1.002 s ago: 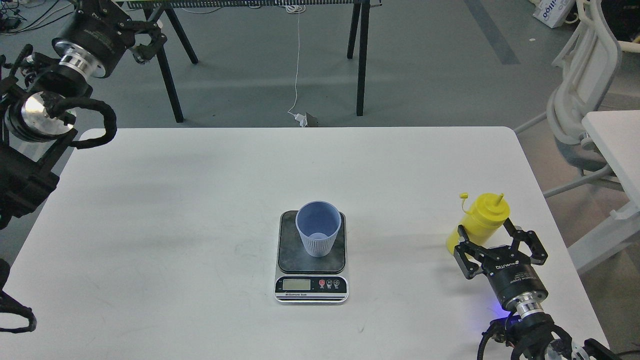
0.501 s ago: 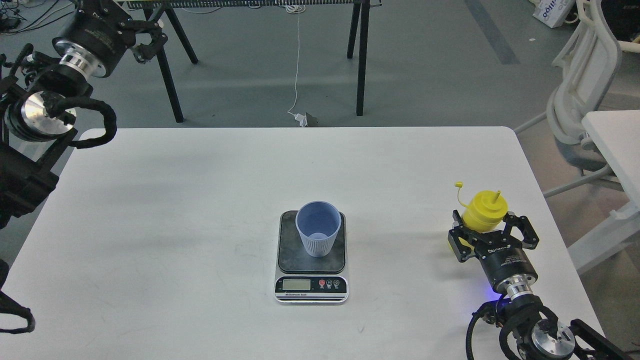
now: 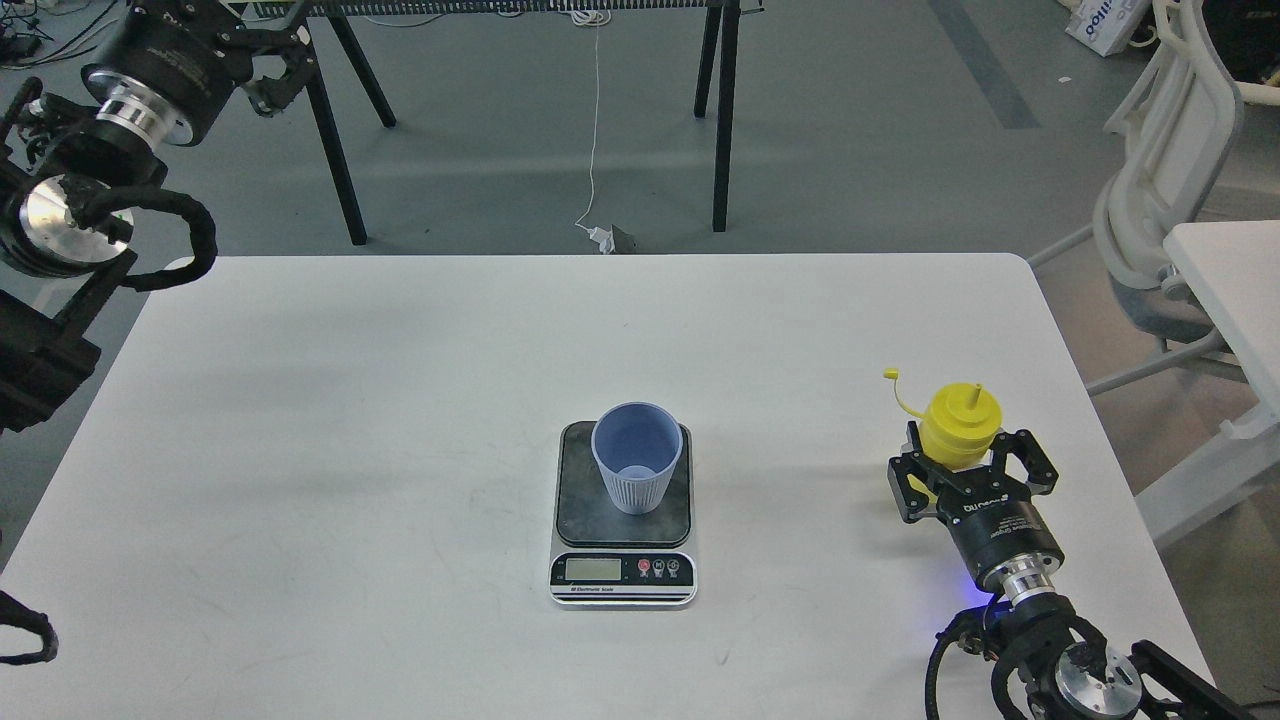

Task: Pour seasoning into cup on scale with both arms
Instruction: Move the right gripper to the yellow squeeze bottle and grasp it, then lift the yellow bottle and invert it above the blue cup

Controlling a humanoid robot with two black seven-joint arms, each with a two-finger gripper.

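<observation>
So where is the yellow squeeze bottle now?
In the head view, the yellow squeeze bottle stands at the table's right side, between the right gripper's fingers, well right of the scale.

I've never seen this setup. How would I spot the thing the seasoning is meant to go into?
Start at the big white table and find the flat kitchen scale near its middle front, with a silver strip and small display. Standing upright on its dark plate is the cup. It is the only pale blue item, open-topped with fine ribs low down, unlike the yellow nozzle-topped bottle at the right.
</observation>
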